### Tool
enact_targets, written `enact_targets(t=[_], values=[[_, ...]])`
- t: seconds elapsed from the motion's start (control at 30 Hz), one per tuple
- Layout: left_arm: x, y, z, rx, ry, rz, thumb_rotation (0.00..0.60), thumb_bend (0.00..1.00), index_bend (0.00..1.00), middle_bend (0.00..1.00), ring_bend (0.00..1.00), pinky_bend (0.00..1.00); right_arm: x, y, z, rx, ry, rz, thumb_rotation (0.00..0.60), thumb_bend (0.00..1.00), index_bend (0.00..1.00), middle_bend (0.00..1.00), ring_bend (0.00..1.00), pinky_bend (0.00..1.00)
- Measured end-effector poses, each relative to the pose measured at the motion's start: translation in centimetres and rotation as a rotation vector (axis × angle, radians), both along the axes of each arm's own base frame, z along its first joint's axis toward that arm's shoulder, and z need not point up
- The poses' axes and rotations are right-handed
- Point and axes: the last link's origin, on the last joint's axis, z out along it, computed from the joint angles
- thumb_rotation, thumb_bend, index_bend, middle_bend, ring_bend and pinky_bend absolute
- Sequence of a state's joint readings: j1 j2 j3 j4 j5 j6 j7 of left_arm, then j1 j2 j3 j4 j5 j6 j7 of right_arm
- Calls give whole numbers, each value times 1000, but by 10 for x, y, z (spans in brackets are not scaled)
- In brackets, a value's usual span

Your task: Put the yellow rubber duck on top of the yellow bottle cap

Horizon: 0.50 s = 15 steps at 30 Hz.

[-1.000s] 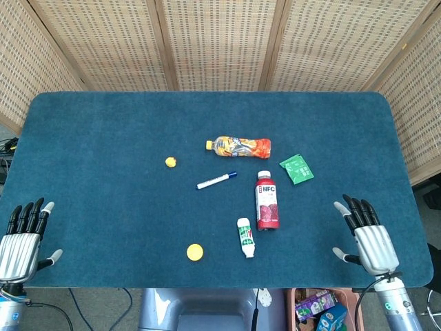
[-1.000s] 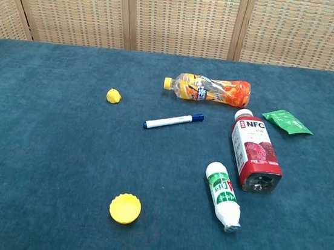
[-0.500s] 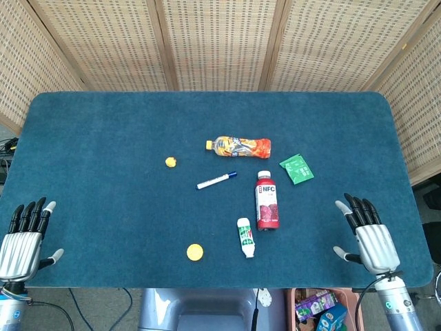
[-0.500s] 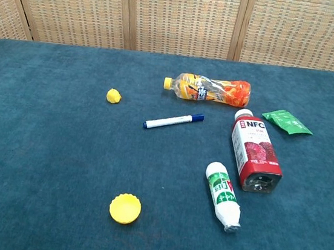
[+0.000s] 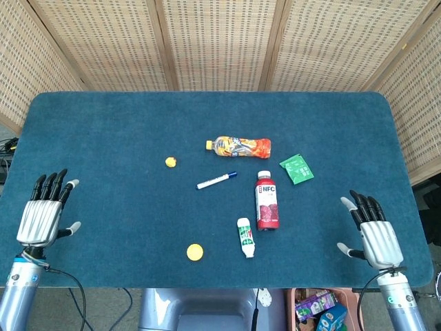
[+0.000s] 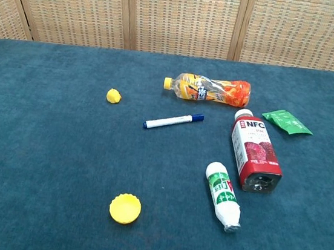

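The duck (image 5: 171,162) sits on the desk (image 5: 103,124) left of centre, well apart from the cap (image 5: 195,252), which lies nearer the front edge. The left robot hand (image 5: 45,216) hovers at the desk's left side, fingers spread, holding nothing; the duck lies ahead and to its right. The right robot hand (image 5: 375,234), also spread, is much farther, so I'd judge the left the likelier one to reach

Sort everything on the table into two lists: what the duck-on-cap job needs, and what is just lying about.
Needed:
yellow rubber duck
yellow bottle cap

Lying about:
orange drink bottle
marker pen
red NFC bottle
small white and green bottle
green packet
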<state>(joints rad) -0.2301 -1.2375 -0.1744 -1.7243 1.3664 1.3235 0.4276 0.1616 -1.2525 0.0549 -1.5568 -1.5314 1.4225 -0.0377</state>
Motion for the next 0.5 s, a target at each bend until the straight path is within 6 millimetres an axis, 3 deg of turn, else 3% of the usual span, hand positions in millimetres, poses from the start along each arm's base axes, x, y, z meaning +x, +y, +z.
enact_targets(t=[0.23, 0.5], values=[[24, 65, -11, -35, 13, 1, 600, 156, 274, 0, 0, 0, -10, -6, -1, 0, 5, -43, 600, 0, 0, 0, 0, 0], [39, 131, -40, -93, 37, 46, 600, 173, 317, 0, 0, 0, -20, -12, -1, 0, 6, -90, 600, 0, 0, 0, 0, 0]])
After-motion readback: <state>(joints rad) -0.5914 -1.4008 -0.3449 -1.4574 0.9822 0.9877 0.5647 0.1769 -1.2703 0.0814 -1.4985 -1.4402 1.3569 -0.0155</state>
